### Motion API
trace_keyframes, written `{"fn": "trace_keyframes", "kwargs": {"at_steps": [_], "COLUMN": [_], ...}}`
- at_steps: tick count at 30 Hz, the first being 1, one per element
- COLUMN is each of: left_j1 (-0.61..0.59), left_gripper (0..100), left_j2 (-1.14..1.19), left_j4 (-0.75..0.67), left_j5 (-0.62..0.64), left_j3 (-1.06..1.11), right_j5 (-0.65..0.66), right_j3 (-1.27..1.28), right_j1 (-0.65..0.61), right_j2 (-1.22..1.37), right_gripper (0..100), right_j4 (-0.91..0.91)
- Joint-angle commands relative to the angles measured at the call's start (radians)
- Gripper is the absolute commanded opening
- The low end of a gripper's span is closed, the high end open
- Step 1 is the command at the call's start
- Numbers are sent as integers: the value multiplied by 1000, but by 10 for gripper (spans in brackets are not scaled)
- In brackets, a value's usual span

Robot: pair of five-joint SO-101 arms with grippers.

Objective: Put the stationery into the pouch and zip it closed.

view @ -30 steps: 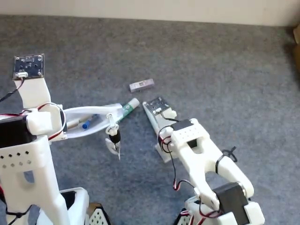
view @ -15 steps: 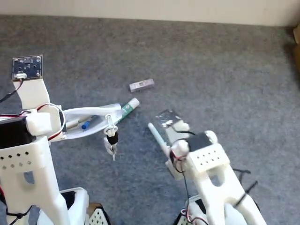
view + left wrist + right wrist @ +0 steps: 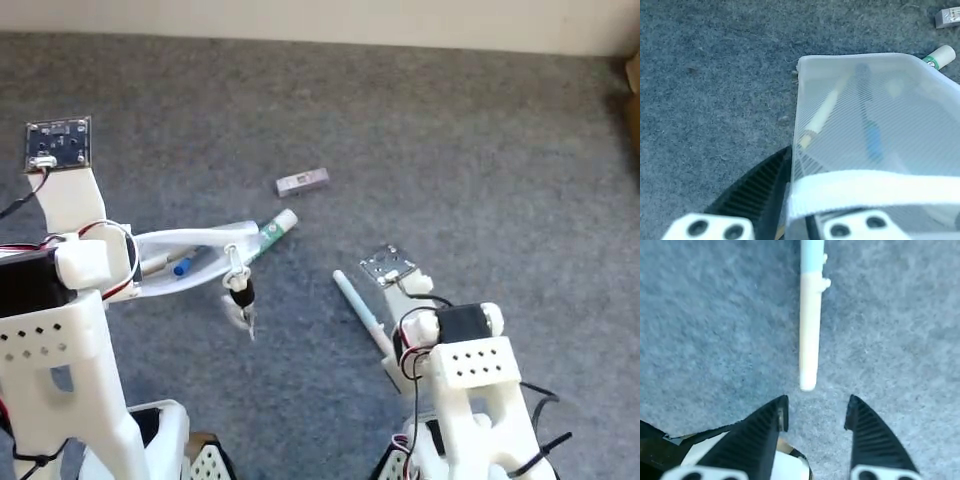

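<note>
A translucent white pouch (image 3: 190, 255) (image 3: 875, 125) lies on the grey carpet with a blue pen (image 3: 871, 135) and a white pen (image 3: 822, 112) inside. My left gripper (image 3: 792, 170) is shut on the pouch's near edge band. A green-and-white glue stick (image 3: 272, 232) (image 3: 939, 55) pokes out at the pouch's far end. The black zipper charm (image 3: 241, 296) dangles from the pouch. A light-blue-and-white pen (image 3: 360, 308) (image 3: 811, 315) lies loose on the carpet. My right gripper (image 3: 817, 405) is open just short of the pen's end, not touching it.
A small grey box (image 3: 302, 182) (image 3: 950, 17) lies on the carpet beyond the pouch. The right arm (image 3: 455, 350) stands at the front right, the left arm's white body (image 3: 60, 330) at the front left. A pale wall edge runs along the back.
The right arm has drawn back toward the front right, uncovering the loose pen, which has shifted a little to the right. The left arm and pouch have stayed in place.
</note>
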Motion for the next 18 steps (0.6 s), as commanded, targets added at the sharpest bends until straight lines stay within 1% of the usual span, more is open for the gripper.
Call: {"fn": "trace_keyframes", "kwargs": {"at_steps": [1, 2, 6, 10, 15, 18], "left_j1": [-12, -10, -10, -10, -10, -10], "left_gripper": [6, 6, 6, 6, 6, 6], "left_j2": [-7, -7, -7, -7, -5, -5], "left_j4": [-14, -14, -14, -14, -14, -14], "left_j5": [-11, -11, -11, -11, -11, -11], "left_j3": [4, 4, 4, 4, 4, 4], "right_j5": [12, 2, -127, -147, -147, -147], "right_j3": [-59, -70, -87, -85, -84, -82], "right_j1": [-54, -79, -191, -291, -297, -298], "right_j2": [-22, -22, -21, -21, -19, -19], "right_gripper": [187, 187, 187, 187, 187, 187], "right_j4": [-30, -48, -183, -325, -467, -509]}}
